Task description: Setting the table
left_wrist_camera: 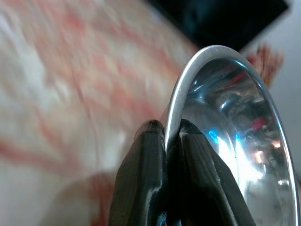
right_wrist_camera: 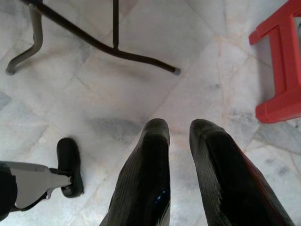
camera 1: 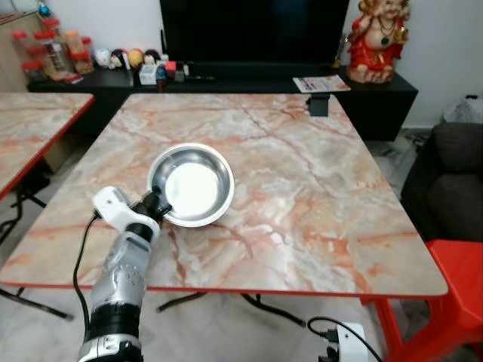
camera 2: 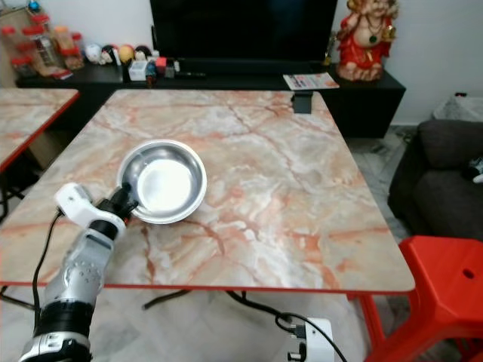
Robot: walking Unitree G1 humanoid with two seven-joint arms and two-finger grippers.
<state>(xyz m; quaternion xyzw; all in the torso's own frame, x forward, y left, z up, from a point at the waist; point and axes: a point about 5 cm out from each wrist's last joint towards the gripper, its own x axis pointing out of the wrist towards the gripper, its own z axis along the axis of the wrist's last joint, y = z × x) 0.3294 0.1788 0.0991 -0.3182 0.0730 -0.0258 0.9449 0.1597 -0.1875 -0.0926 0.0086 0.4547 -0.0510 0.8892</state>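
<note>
A round steel bowl (camera 1: 192, 185) sits on the marble-patterned table (camera 1: 302, 204), left of its middle. My left gripper (camera 1: 157, 202) is shut on the bowl's near-left rim. In the left wrist view its two black fingers (left_wrist_camera: 150, 179) pinch the shiny rim (left_wrist_camera: 188, 80), one outside and one inside the bowl. My right gripper (right_wrist_camera: 178, 129) hangs below the table over the tiled floor, its fingers slightly apart with nothing between them.
A second marble table (camera 1: 38, 121) stands at the left. A red plastic stool (camera 1: 453, 302) is at the table's near right corner, a dark sofa (camera 1: 453, 173) beyond it. A small black object (camera 1: 318, 104) rests at the table's far edge. Behind stands a low black cabinet (camera 1: 249, 79).
</note>
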